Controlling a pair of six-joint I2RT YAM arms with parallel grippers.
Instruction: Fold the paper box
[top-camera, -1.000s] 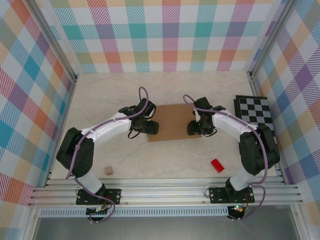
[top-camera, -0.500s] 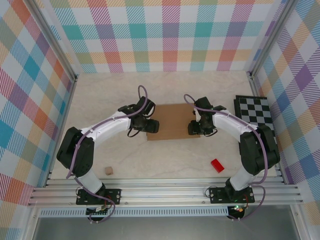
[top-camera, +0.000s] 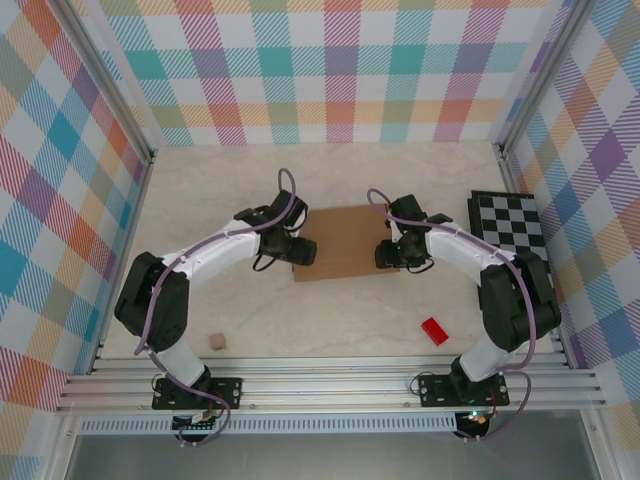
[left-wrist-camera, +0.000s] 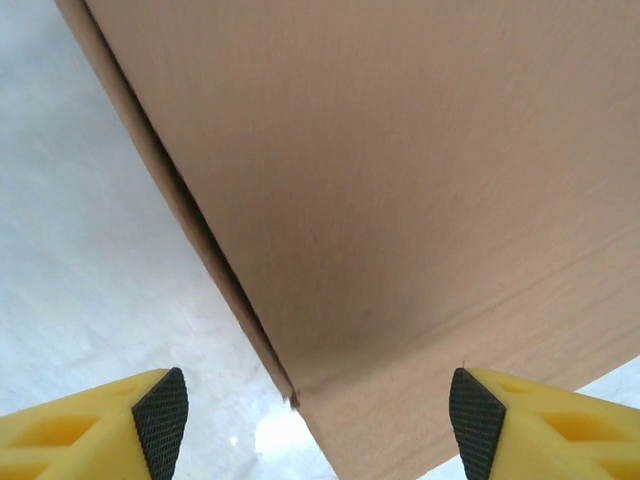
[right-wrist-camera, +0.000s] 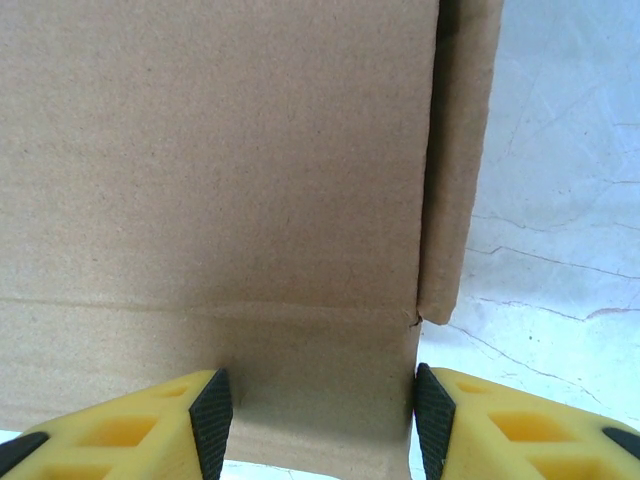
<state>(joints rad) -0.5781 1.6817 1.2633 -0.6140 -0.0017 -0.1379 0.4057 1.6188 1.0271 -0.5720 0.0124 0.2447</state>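
Note:
The paper box (top-camera: 345, 235) is a flat brown cardboard piece lying mid-table between the two arms. My left gripper (top-camera: 303, 254) is at its near left corner. In the left wrist view that gripper (left-wrist-camera: 317, 420) is open wide, and the box (left-wrist-camera: 400, 180) shows its corner and a folded side edge between the pads. My right gripper (top-camera: 388, 255) is at the near right corner. In the right wrist view it (right-wrist-camera: 322, 420) stands open over the box (right-wrist-camera: 220, 180), with its right pad (right-wrist-camera: 432, 420) against the front panel's edge, next to a narrow side flap (right-wrist-camera: 460, 160).
A black-and-white checkered board (top-camera: 508, 222) lies at the right wall. A small red block (top-camera: 434, 331) sits near the right arm's base and a tiny tan cube (top-camera: 216, 342) near the left arm's base. Plaid walls close in three sides.
The left jaws have spread wider. The right jaws have narrowed a little. The box has slid slightly toward the far side, and both arms stay at its near corners.

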